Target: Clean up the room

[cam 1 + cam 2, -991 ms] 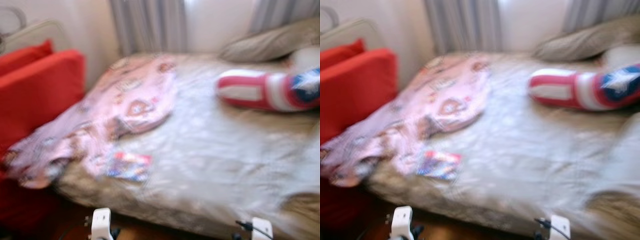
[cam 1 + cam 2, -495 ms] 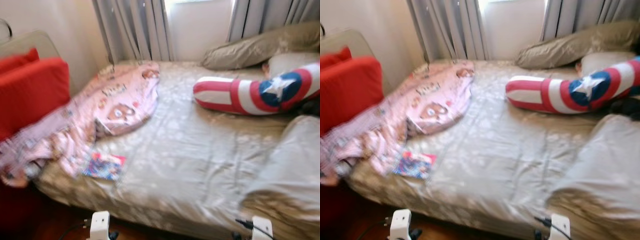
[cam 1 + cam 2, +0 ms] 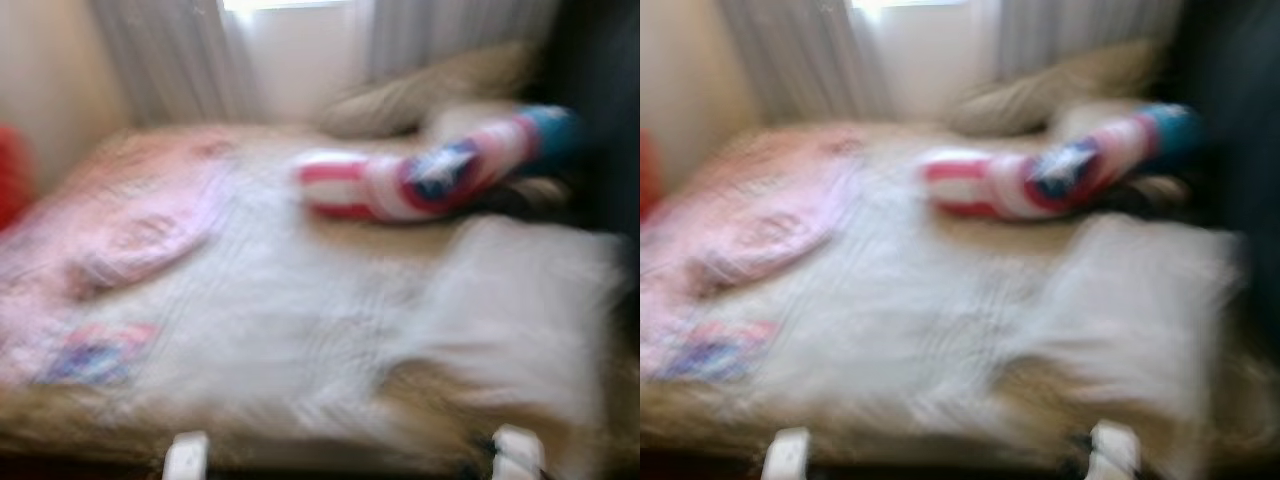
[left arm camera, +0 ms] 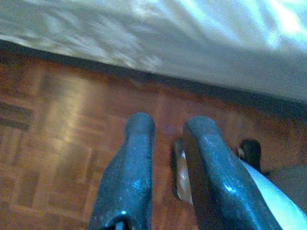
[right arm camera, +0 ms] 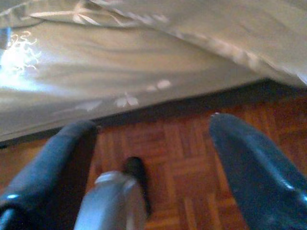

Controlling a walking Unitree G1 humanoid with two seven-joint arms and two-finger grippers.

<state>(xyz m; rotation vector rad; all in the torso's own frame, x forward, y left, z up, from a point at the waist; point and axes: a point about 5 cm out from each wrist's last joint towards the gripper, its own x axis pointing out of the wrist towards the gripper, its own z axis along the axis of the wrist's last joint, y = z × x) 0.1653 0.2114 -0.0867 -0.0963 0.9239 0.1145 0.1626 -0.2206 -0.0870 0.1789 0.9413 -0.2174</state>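
Right now both arms hang low at the side of a bed [image 3: 300, 330], over a reddish wood-block floor [image 4: 62, 139]. In its wrist view the left gripper [image 4: 168, 129] has its two black fingers brought near each other, only a narrow slot between them, holding nothing; beyond their tips runs the dark gap under the bed and then the pale sheet hanging over the mattress edge. The right gripper [image 5: 153, 129] is spread wide, its fingers well apart and empty, with the floor between them and the draped beige sheet [image 5: 144, 62] just past the tips. The head views are smeared by motion. Ahead of and above both grippers, the bed carries a crumpled pink blanket [image 3: 120, 230] on the far side of the left gripper, with a small flat red-and-blue item [image 3: 95, 355], too blurred to name, lying at the blanket's near end. Farther off, ahead of the right gripper, a long red, white and blue cushion with a star [image 3: 430, 175] lies across the bed, in front of a beige pillow [image 3: 430, 90] by the curtains [image 3: 180, 60].
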